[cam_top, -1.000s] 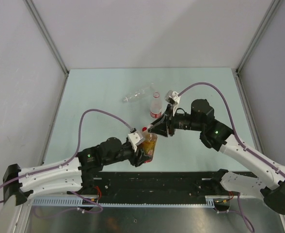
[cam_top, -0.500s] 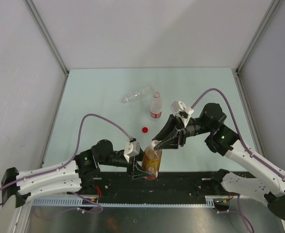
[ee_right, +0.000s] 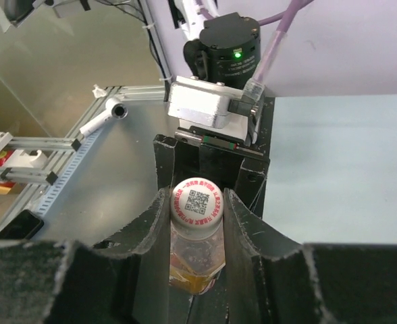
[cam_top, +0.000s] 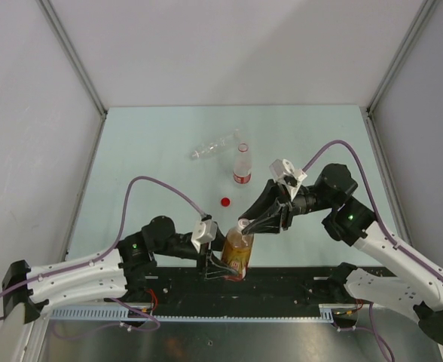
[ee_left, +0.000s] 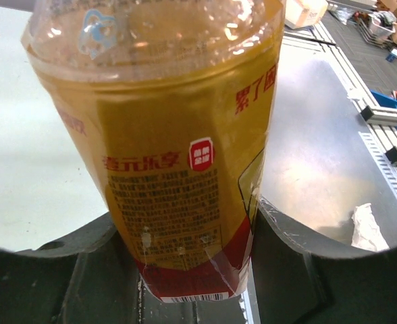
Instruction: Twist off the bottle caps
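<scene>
Moved nearer, the amber bottle (ee_left: 178,169) stands cap-up, left gripper (ee_left: 192,283) clamping its body, right gripper (ee_right: 197,223) gripping its white cap (ee_right: 197,200).

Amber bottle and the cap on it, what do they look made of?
Amber bottle: looks like clear plastic, glossy; highlights on the shoulder, liquid shows through, printed film label round the body. Cap: likely opaque white moulded plastic, fairly matt, QR code printed on top. Exact plastic can't be told.
</scene>
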You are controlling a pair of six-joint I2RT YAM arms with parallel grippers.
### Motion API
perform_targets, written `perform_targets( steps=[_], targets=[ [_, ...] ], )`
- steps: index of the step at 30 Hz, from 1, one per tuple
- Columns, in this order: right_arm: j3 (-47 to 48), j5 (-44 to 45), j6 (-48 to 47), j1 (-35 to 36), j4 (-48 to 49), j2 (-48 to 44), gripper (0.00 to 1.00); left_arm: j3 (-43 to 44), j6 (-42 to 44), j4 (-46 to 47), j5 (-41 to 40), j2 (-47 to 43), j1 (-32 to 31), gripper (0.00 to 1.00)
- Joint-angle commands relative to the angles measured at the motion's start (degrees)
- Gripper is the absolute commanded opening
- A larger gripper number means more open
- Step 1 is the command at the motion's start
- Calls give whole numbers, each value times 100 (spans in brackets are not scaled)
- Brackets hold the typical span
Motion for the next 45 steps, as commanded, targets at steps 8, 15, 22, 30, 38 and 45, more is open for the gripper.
perform_targets(
  steps=[8,15,22,30,38,45],
  targets=[
    [-51,1318,-56,-111,-3,-209,76,203,247,-56,-1133,-375,32,0],
    [-51,1779,38,-193,131,-442,95,335,343,-706,-2020,-387,32,0],
    [-51,2568,337,-206,53,-413,98,559,438,-1089,-3002,-66,32,0],
    [-51,4094,1155,-236,-140,-187,99,827,507,-1413,-4344,402,28,0],
    [-51,4677,1752,-245,33,326,99,1026,117,-1822,-5585,658,0,0],
    [-27,4993,1991,-126,40,631,99,1235,-180,-2232,-6255,894,-100,0]
  ],
)
